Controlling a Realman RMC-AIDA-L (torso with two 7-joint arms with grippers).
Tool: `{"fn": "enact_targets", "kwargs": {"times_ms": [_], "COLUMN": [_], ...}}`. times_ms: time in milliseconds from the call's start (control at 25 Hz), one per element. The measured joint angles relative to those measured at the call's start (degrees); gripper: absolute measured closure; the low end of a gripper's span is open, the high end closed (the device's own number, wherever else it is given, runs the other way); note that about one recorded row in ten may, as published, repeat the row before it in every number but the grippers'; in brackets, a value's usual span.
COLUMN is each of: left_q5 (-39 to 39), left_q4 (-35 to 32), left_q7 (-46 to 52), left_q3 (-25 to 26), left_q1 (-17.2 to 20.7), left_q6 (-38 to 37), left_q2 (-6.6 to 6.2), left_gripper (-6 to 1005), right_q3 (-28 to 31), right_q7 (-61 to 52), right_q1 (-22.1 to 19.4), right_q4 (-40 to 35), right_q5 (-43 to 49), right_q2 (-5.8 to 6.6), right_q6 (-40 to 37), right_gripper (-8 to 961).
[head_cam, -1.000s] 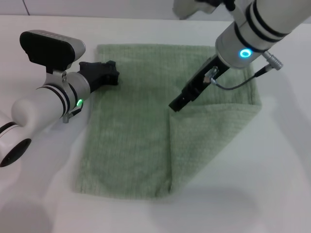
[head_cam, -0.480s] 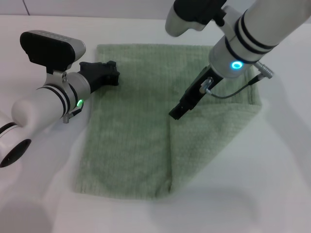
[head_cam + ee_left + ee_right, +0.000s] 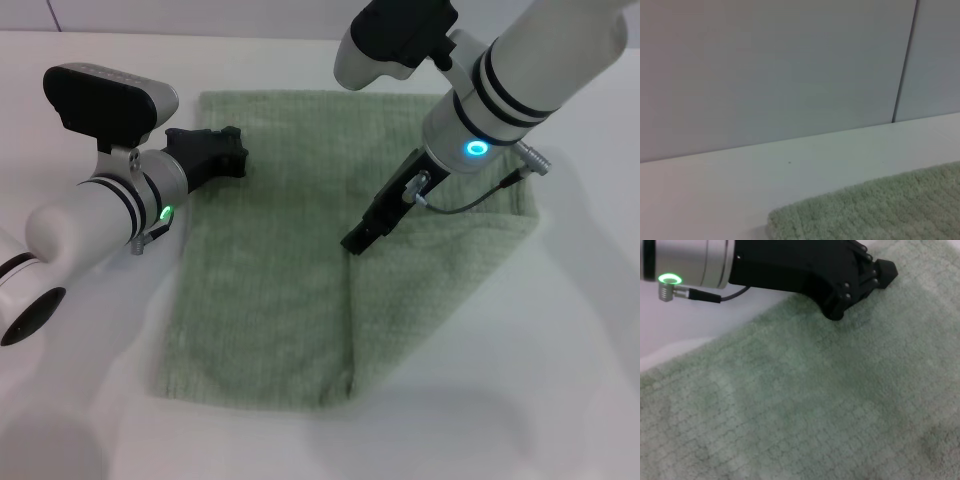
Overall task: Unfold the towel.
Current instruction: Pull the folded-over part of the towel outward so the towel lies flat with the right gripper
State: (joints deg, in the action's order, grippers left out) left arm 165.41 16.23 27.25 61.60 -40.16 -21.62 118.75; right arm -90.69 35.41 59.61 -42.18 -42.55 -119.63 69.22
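Note:
The pale green towel lies flat on the white table, with its right part folded over as a flap whose edge runs down the middle. My right gripper is low over the towel, with its tip right at that flap edge. My left gripper rests at the towel's far left edge; it also shows in the right wrist view, lying on the cloth. The towel fills the right wrist view, and one corner of it shows in the left wrist view.
The white table surrounds the towel on all sides. A grey wall stands behind the table's far edge. A grey cable hangs from my right wrist over the flap.
My right arm has turned and lowered, and its gripper has moved slightly left and nearer along the flap edge. The left arm and the towel have not moved.

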Motion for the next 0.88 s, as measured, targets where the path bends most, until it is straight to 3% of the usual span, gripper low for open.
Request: {"fn": "enact_targets", "kwargs": {"times_ms": [320,880], "left_q5": [0.00,-0.04], "left_q4": [0.03,0.02], "left_q7": [0.00,0.04], "left_q3": [0.01,0.09], "left_q1": [0.00,0.09], "left_q6": [0.00,-0.01], "left_q2": [0.07,0.08], "left_gripper": [990,989], "right_q3": [-0.83,-2.98], "right_q7": [1.81,1.86], "right_q1": [0.39,0.75], "right_q4": [3.01,3.63], "right_q5": [-2.59,-2.98], "right_q2": [-0.07,-0.17], "right_q6": [-2.34,-3.22], "right_gripper": [135,234]}}
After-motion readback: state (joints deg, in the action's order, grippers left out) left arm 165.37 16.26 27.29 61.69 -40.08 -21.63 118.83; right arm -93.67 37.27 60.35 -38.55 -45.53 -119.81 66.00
